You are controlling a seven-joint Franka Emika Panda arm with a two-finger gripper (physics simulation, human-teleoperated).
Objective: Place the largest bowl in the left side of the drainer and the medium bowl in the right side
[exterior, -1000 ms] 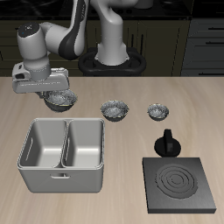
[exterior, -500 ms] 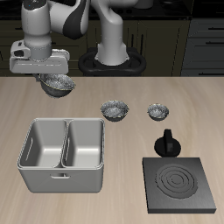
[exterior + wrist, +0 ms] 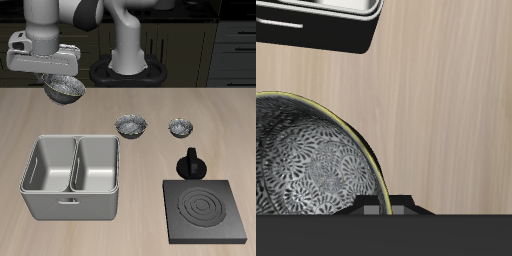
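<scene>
- The gripper [image 3: 62, 84] is raised off the tabletop [image 3: 150, 160], and the largest bowl [image 3: 65, 92] hangs beneath it, clear of the wood; its fingers appear clamped on the bowl's rim, though the wrist housing hides the contact itself.
- In the wrist view the largest bowl [image 3: 306, 160] fills much of the frame and is cut off by the edge; its speckled inside and pale rim show, and a dark band of the gripper body covers its near part.
- The drainer [image 3: 73, 175] sits on the tabletop below the gripper and nearer the front edge, with both compartments showing only bare grey walls.
- Only one corner of the drainer [image 3: 326, 15] reaches the wrist view, so only a sliver of its inside can be seen there.
- The medium bowl [image 3: 131, 125] rests on the tabletop well apart from the gripper, beyond the drainer's back corner.
- The smallest bowl [image 3: 180, 127] stands near the medium bowl, farther from the gripper.
- The stove's black knob stands just behind the black burner plate [image 3: 205, 212], both far from the gripper.
</scene>
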